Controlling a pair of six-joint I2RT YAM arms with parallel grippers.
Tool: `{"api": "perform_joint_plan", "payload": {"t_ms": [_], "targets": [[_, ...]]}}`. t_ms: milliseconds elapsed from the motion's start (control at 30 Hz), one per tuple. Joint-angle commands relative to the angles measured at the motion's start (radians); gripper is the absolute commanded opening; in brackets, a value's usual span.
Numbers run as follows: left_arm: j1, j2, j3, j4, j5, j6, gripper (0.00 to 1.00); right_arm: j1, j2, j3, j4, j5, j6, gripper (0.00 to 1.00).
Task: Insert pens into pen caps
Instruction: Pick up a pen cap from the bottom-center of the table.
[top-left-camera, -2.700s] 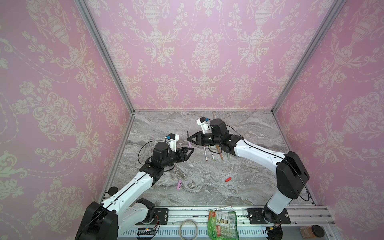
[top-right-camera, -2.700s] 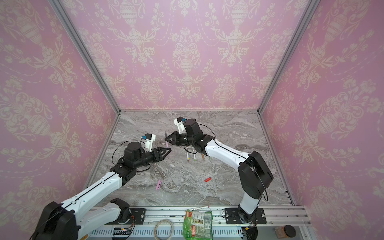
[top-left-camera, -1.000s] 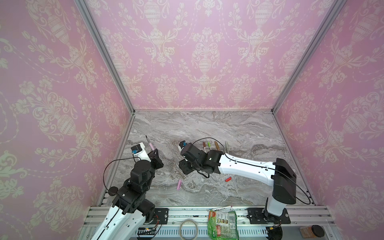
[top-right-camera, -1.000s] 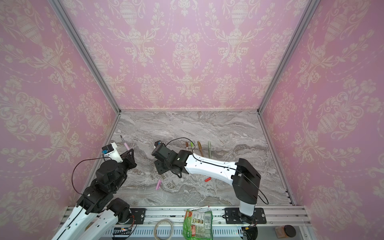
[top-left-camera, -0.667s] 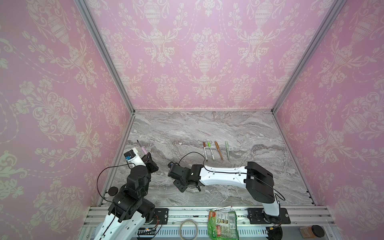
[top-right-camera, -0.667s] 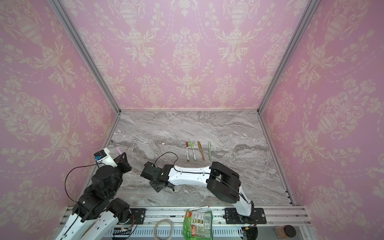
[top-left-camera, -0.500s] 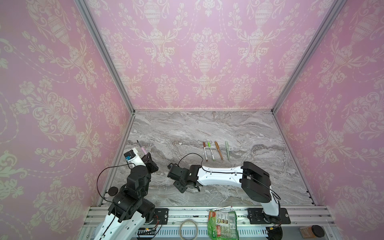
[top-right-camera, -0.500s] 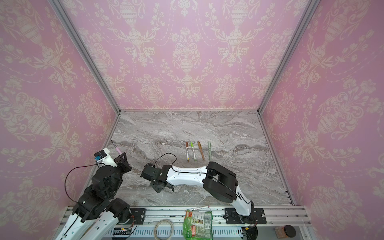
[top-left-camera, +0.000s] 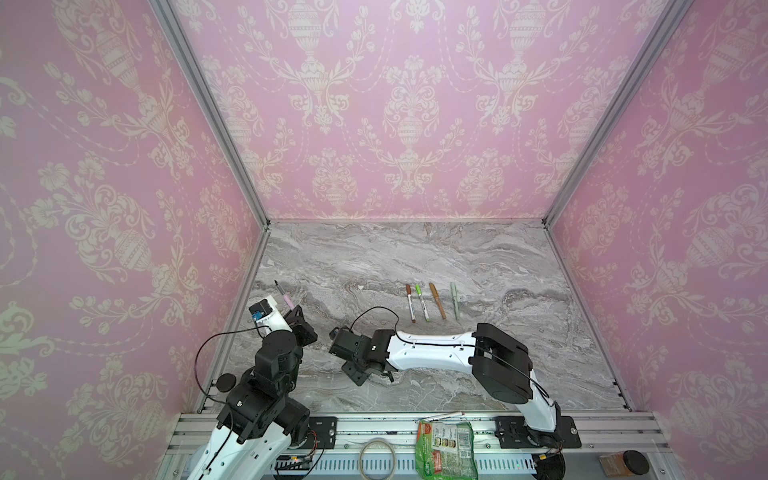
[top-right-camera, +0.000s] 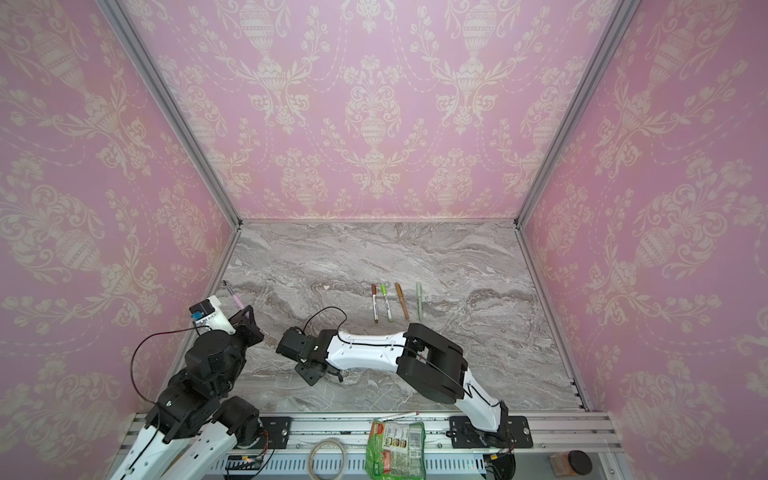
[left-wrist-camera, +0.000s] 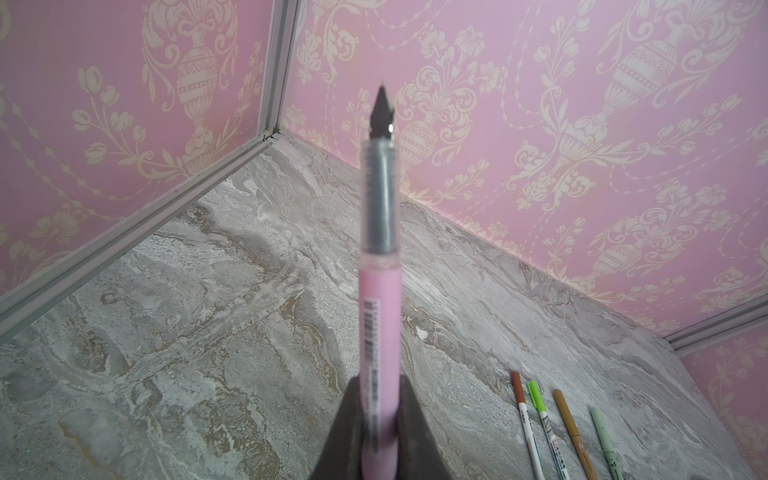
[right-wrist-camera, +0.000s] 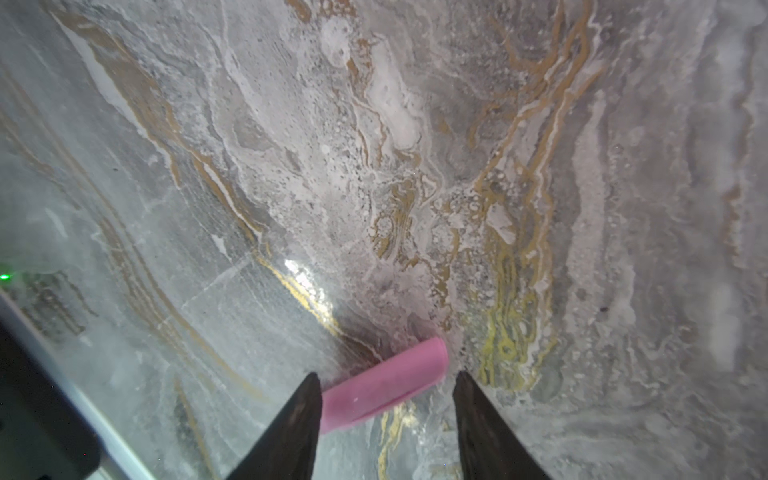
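Observation:
My left gripper (left-wrist-camera: 379, 419) is shut on the pink pen (left-wrist-camera: 380, 316), which stands nib-up near the left wall; both top views show the pen (top-left-camera: 283, 298) (top-right-camera: 235, 297). My right gripper (right-wrist-camera: 386, 376) points down at the marble, open, and the pink pen cap (right-wrist-camera: 384, 384) lies flat between its fingers. One end of the cap reaches a fingertip (right-wrist-camera: 309, 392); a gap shows at the other end. In the top views the right gripper (top-left-camera: 368, 374) (top-right-camera: 316, 374) hides the cap. Several capped pens (top-left-camera: 432, 301) (top-right-camera: 397, 301) (left-wrist-camera: 561, 432) lie in a row mid-table.
A white pen (top-left-camera: 442, 415) rests on the front rail. Below it lie a green snack bag (top-left-camera: 444, 451), a tape ring (top-left-camera: 376, 455) and a brown jar (top-left-camera: 623, 463). Pink patterned walls close three sides. The right arm (top-left-camera: 432, 353) stretches low across the front.
Over the last few seconds the right arm swung to the front left and came down over the pink cap, while the left arm drew back along the left wall with the pen. Both have since held nearly still.

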Motion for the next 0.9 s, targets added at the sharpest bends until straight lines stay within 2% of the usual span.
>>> {"api": "perform_joint_plan", "payload": {"t_ms": [0,367,867], "targets": [[0.008,-0.004,-0.009,-0.016,0.002,0.020,0.01,-0.002,0.031,0.035,-0.046,0.007,-0.010,0.50],[0.008,0.001,-0.008,-0.012,0.002,0.023,0.01,-0.003,0.045,0.053,-0.087,0.028,-0.002,0.31],[0.008,0.002,-0.017,-0.007,0.005,0.018,0.01,-0.002,0.064,0.031,-0.102,0.027,0.009,0.18]]}}
